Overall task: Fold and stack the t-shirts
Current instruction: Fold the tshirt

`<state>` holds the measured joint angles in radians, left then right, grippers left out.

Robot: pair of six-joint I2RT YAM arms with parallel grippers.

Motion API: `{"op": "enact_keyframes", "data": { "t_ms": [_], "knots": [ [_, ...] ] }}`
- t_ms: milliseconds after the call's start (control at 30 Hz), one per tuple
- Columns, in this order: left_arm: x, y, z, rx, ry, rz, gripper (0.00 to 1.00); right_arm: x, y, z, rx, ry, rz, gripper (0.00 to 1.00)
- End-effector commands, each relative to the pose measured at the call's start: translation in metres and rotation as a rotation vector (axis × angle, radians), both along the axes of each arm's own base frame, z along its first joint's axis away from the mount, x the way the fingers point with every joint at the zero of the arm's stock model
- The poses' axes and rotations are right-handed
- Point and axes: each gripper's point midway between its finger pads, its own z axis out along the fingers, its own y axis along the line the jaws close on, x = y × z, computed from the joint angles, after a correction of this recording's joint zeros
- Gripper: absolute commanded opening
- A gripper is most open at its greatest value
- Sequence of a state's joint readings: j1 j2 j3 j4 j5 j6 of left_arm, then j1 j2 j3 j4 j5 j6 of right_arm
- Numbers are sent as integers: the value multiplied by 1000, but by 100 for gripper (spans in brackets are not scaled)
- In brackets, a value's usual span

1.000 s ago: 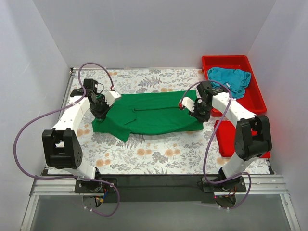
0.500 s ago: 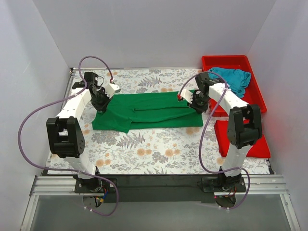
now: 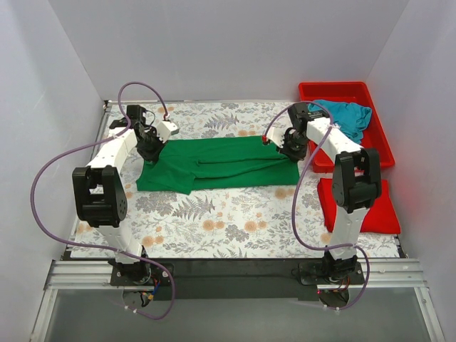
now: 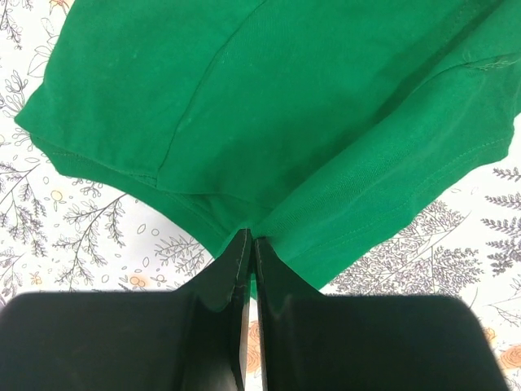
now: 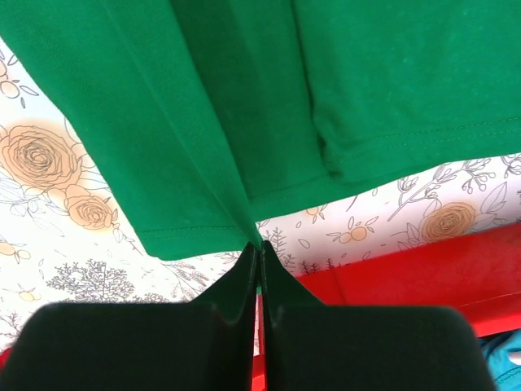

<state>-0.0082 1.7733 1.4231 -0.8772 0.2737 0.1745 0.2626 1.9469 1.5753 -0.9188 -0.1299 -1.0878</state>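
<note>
Green t-shirt [image 3: 214,165], flat long band; left claw [image 4: 247,238], right claw [image 5: 259,246] clamping its ends

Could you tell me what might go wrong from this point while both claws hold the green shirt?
1. The left claw and right claw each pinch only a thin bit of edge on the green t-shirt, so the fabric may slip out.
2. The right claw works close beside the red tub, so the arm or the hem could catch its rim.
</note>
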Motion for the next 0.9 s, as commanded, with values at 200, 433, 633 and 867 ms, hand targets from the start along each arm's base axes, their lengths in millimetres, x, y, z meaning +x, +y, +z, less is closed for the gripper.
{"op": "enact_keyframes", "data": {
  "t_ms": [200,433,633,867],
  "knots": [
    [21,17,9,-12,-58,50,0,13,-9,-2,-40,-8,73,1],
    [23,20,1,-21,-43,62,0,20,-7,-5,-43,-11,70,1],
    [22,22,-6,-21,-27,68,0,28,-5,-6,-40,-18,67,1],
    [21,24,-15,-16,-16,76,0,32,-6,-16,-53,-3,64,1]
  ]
}}
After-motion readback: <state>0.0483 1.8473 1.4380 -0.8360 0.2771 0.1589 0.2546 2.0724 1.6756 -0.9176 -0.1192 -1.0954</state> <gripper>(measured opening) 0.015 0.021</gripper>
